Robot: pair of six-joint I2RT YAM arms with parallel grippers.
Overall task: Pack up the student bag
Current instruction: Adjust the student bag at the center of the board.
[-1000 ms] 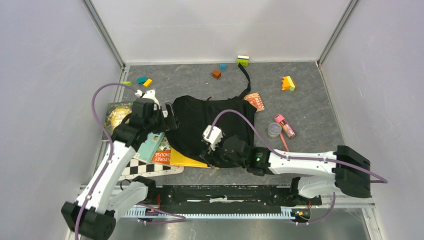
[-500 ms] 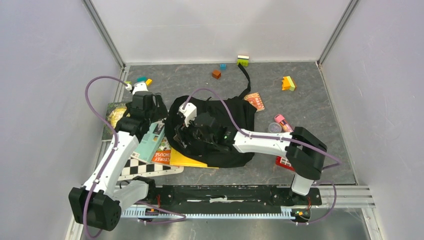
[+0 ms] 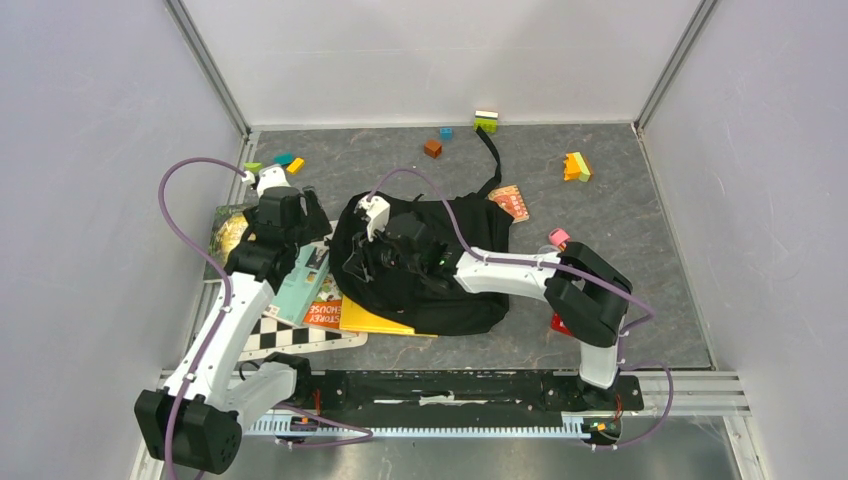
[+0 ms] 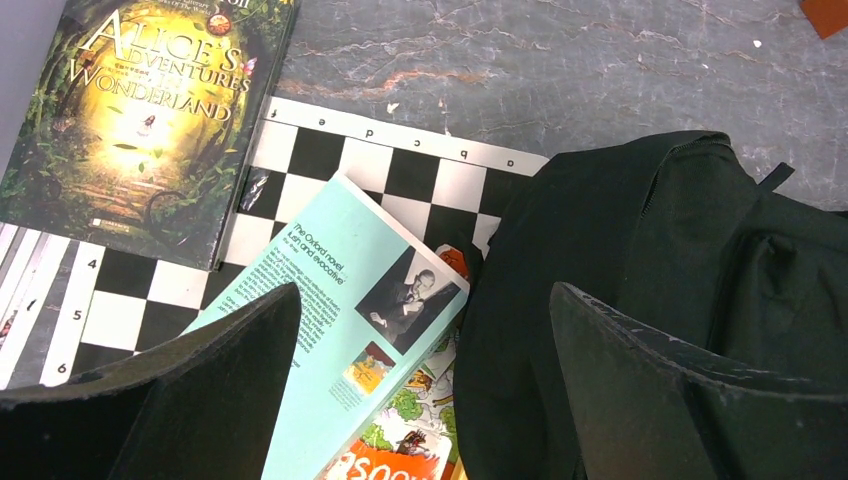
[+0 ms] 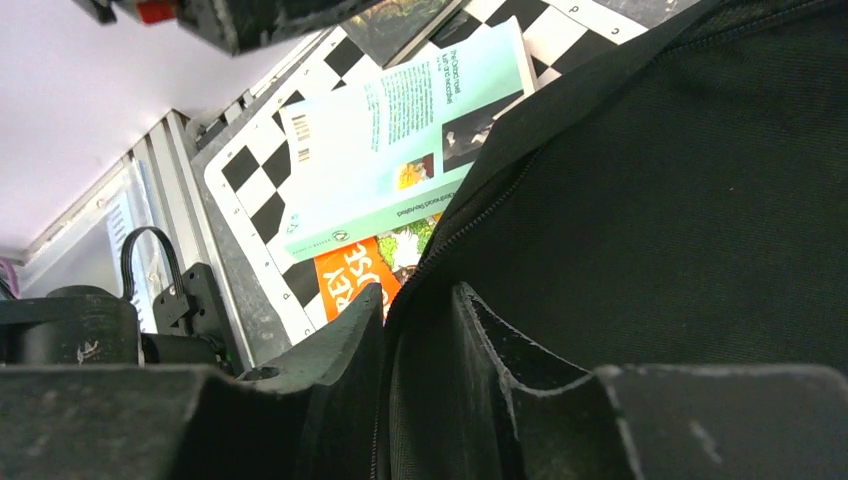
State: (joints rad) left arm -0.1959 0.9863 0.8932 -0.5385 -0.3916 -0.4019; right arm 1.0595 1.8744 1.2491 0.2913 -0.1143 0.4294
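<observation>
Closes on the zipper edge of the student bag (image 3: pixel 470 305), slumped mid-way across the bench (image 3: pixel 620 180), with the right hand (image 5: pixel 418 310); holds the left hand (image 4: pixel 420 300) spread and empty above the teal book (image 4: pixel 340 330). Risks losing that thin fold on a hard pull, or dragging the whole soft bag instead of opening it.
</observation>
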